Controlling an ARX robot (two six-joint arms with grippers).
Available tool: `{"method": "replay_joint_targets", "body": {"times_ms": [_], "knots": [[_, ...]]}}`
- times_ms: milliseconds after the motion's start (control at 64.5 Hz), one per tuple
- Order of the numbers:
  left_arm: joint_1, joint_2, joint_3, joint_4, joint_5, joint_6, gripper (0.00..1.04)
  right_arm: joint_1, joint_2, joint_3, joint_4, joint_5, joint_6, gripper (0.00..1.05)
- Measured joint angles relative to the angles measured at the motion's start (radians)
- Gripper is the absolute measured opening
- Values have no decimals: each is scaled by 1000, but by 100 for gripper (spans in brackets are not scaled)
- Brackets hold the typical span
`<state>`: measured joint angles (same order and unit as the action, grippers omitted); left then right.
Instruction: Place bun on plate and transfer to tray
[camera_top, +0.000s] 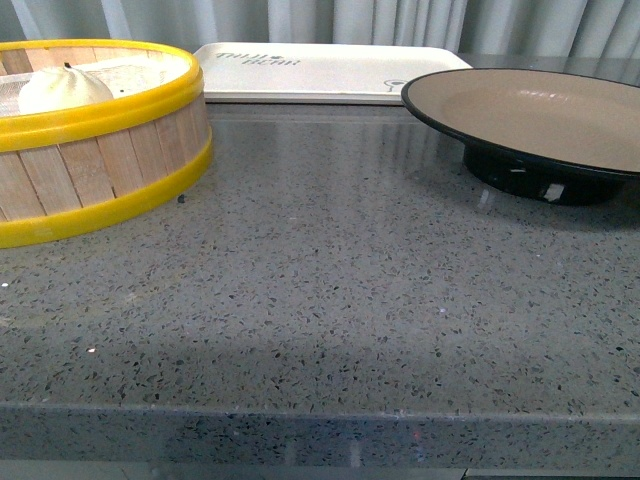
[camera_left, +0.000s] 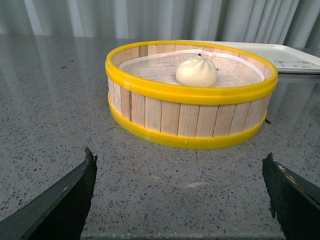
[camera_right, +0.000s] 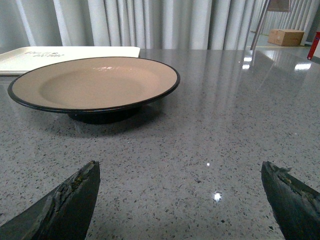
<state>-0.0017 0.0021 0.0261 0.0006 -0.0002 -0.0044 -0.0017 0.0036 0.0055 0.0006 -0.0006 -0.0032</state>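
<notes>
We see the bun (camera_top: 62, 88) in a yellow-rimmed steamer (camera_top: 110, 150) on the tabletop (camera_top: 320, 300) — the tray (camera_top: 330, 75) has lettering too blurred to read, the plate (camera_top: 530, 110) near it. Left hand (camera_left: 179, 165) and right hand (camera_right: 180, 170) gape wide, empty.

**Speckled Stone Worktop Before a Curtained Wall**

A polished grey worktop (camera_top: 320, 300) with fine dark and white specks fills the foreground, its front edge squared off. Pale grey-white pleated curtains (camera_top: 330, 20) hang across the whole back. In the right wrist view a cardboard box (camera_right: 286, 36) sits far beyond the worktop, near a slanted metal leg (camera_right: 259, 27). Small bright light spots (camera_right: 216, 196) glint on the stone.
</notes>
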Motion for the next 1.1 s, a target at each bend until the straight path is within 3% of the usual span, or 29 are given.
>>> {"method": "replay_joint_targets", "body": {"times_ms": [930, 1054, 1100], "knots": [[0, 2, 1, -2, 1, 0, 98, 0, 0, 0, 0, 0, 0, 96], [8, 239, 161, -357, 24, -47, 98, 0, 0, 0, 0, 0, 0, 96], [18, 300, 193, -392, 31, -50, 98, 0, 0, 0, 0, 0, 0, 96]]}}
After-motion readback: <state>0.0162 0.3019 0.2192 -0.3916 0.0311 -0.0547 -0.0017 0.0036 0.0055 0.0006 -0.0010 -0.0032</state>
